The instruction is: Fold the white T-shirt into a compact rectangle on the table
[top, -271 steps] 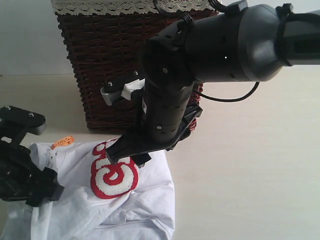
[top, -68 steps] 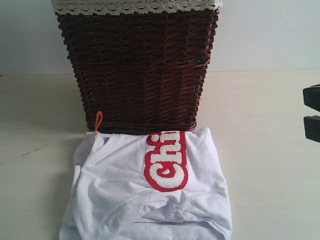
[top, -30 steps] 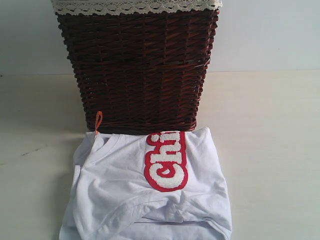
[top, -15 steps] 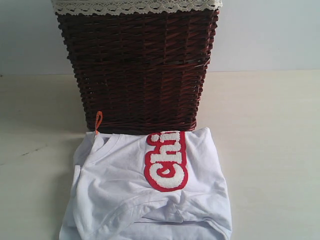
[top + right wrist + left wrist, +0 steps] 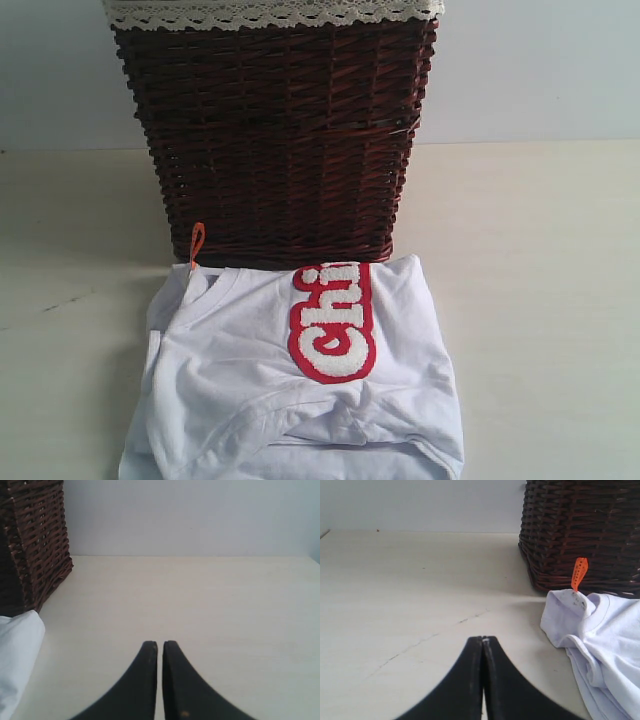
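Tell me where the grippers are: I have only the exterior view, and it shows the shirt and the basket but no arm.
Observer: The left gripper is shut and empty, pointing across bare table on the collar side of the white T-shirt.
Operator: Is it touching the cloth?
Observer: No, a strip of table lies between its tips and the collar fold.
Operator: And the right?
Observer: The right gripper is shut on nothing too, on the shirt's other side; only a white corner of cloth shows at the edge of its view.
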